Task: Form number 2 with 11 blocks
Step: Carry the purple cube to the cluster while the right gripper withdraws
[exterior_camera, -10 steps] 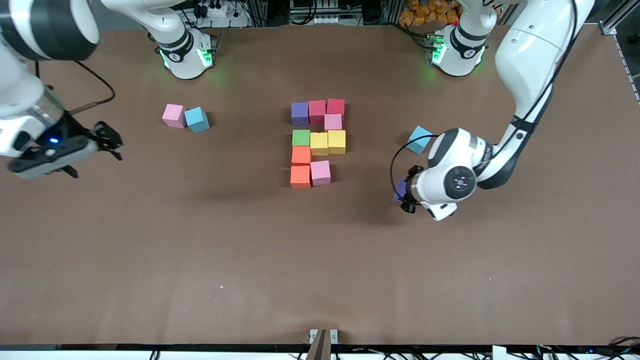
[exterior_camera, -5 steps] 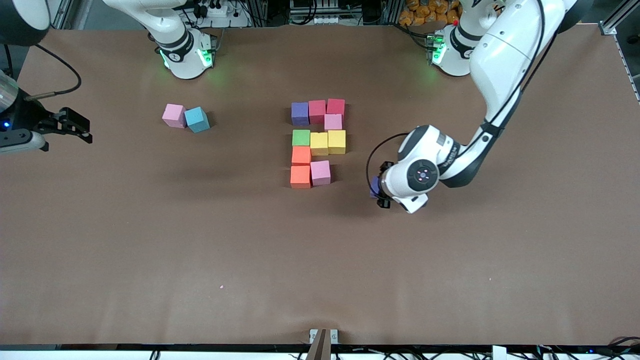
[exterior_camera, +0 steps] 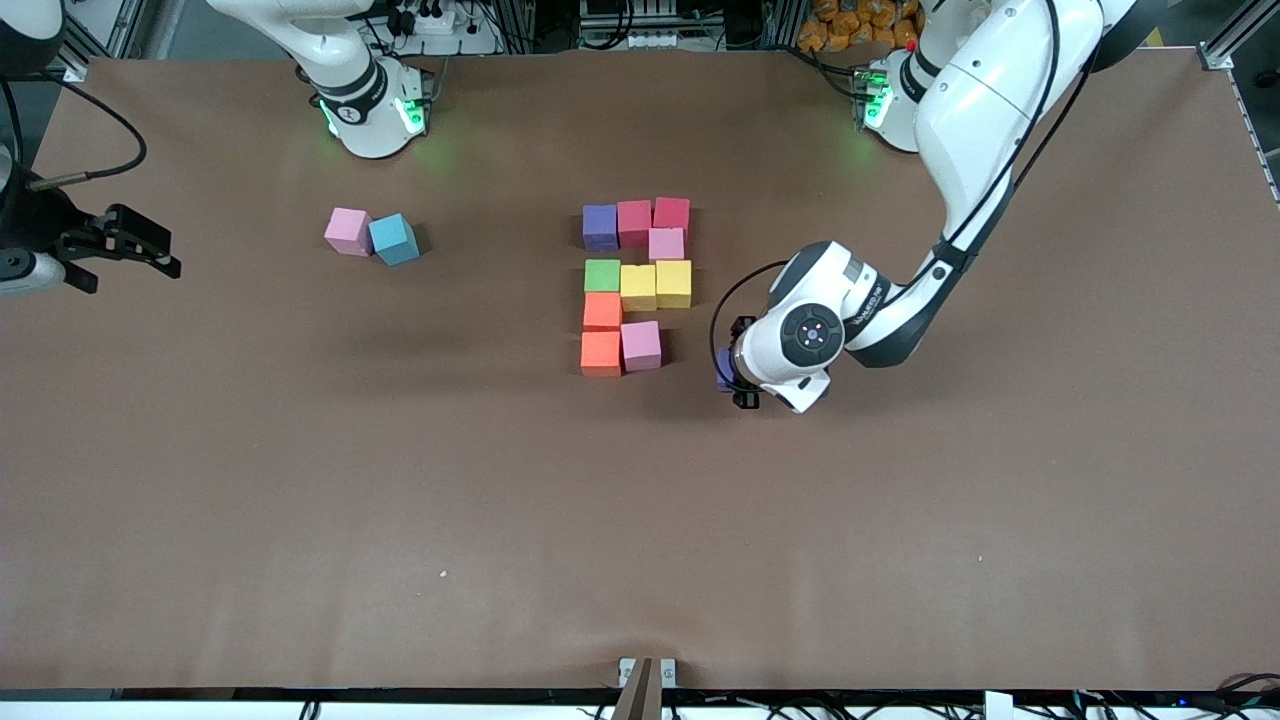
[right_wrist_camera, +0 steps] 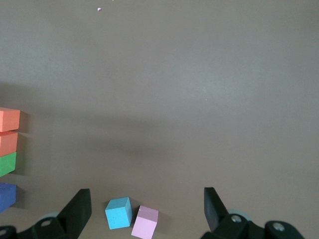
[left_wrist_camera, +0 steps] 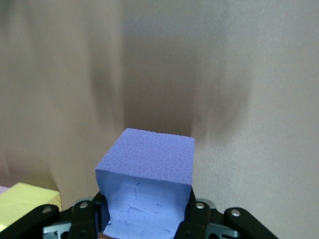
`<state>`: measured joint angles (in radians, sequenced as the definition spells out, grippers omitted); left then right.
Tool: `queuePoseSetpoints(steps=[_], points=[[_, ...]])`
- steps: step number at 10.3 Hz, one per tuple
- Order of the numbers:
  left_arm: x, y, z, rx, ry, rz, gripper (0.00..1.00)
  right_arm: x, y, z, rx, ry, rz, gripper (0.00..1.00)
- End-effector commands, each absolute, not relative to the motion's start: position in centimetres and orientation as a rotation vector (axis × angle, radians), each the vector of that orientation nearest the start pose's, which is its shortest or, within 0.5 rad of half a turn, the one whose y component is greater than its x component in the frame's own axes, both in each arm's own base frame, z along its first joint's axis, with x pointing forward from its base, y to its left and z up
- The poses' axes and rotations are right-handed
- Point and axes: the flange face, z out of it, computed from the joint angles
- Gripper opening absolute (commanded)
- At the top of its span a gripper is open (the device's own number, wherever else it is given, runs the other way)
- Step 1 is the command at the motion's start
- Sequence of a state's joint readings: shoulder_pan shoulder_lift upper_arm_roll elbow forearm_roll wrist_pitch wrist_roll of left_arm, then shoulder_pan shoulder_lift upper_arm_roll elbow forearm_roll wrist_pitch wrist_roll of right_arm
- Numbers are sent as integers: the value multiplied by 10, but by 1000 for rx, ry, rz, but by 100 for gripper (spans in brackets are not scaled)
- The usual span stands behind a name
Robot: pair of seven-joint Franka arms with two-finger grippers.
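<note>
The partly built number 2 [exterior_camera: 636, 286] lies mid-table: purple [exterior_camera: 599, 227], red [exterior_camera: 634, 222] and red [exterior_camera: 671, 213] cubes in the row farthest from the front camera, then pink [exterior_camera: 666, 243], green [exterior_camera: 602, 274], two yellows [exterior_camera: 656, 285], two oranges [exterior_camera: 601, 332] and pink [exterior_camera: 641, 345]. My left gripper [exterior_camera: 733, 383] is shut on a purple block [exterior_camera: 722, 367], low over the table beside that last pink cube, toward the left arm's end. The left wrist view shows the purple block [left_wrist_camera: 144, 174] clamped between both fingers [left_wrist_camera: 199, 219]. My right gripper [exterior_camera: 165, 254] hangs open and empty at the right arm's end.
A loose pink cube [exterior_camera: 347, 231] and a light-blue cube [exterior_camera: 394, 239] touch each other toward the right arm's end, also seen as the pink cube [right_wrist_camera: 145, 222] and the light-blue cube [right_wrist_camera: 118, 212] in the right wrist view. A yellow cube [left_wrist_camera: 25, 201] shows beside my left gripper.
The left arm carried the purple block toward the digit, covering the light-blue cube at its end. The right arm drew back to the table's edge.
</note>
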<state>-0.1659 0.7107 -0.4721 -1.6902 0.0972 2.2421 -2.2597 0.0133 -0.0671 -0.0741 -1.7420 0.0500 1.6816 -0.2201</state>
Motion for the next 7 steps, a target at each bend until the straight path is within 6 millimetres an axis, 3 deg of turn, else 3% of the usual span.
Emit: queuePoseSetpoints(steps=[1,3,5,7], points=[[552,-382,211,2082,2383,-396,40,539,-22,598,-3069,-83,-37,100],[549,-383,210,2051,2420,-398,40,540,-27,596,-3079,-45,-33,100],[544,-390,210,2031,2445,-396,40,534,-53,596,-3104,-115,-8,100],[547,-392,212,1978,2440,-389,40,536,-61,600,-3112,-88,-15,100]])
